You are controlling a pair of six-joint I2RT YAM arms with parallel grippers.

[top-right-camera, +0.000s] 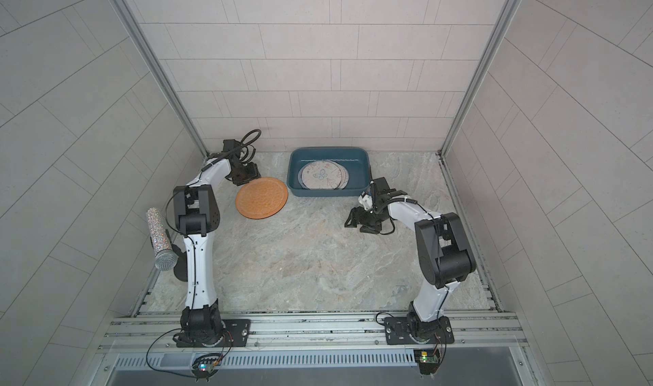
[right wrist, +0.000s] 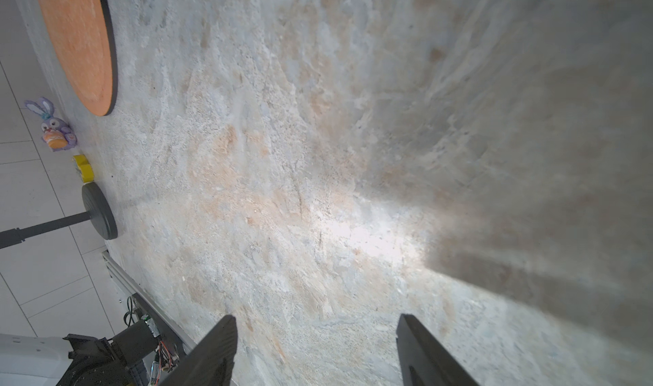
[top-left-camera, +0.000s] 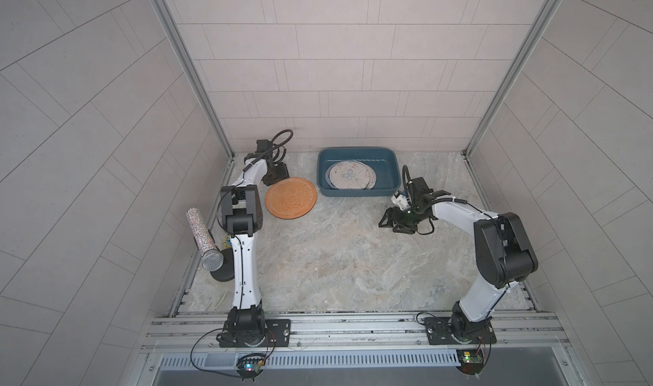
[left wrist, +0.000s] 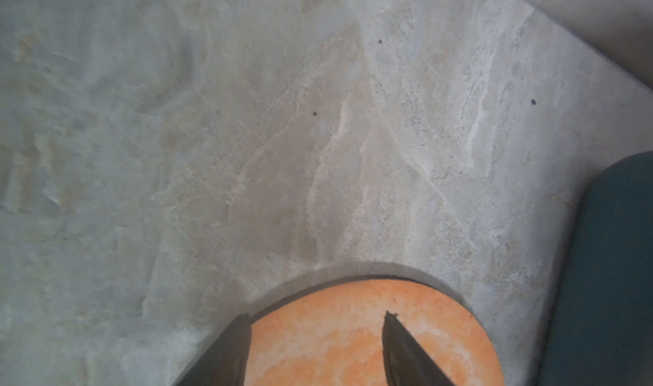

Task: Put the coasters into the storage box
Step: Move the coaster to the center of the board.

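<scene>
Left jaws parted over orange coaster [left wrist: 318, 345]; right jaws open, empty.

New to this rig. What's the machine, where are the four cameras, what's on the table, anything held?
Two robot arms are bolted at the near edge of a stone-look table, each ending in a two-finger gripper. Both top views look down from overhead; the other two pictures come from cameras on the arms' wrists. On the table: a teal storage box with printed coasters inside, and an orange coaster beside it, apart. The left gripper stands open over the orange coaster's edge; whether it touches, I cannot tell. The right gripper hangs open over bare table, empty.
</scene>
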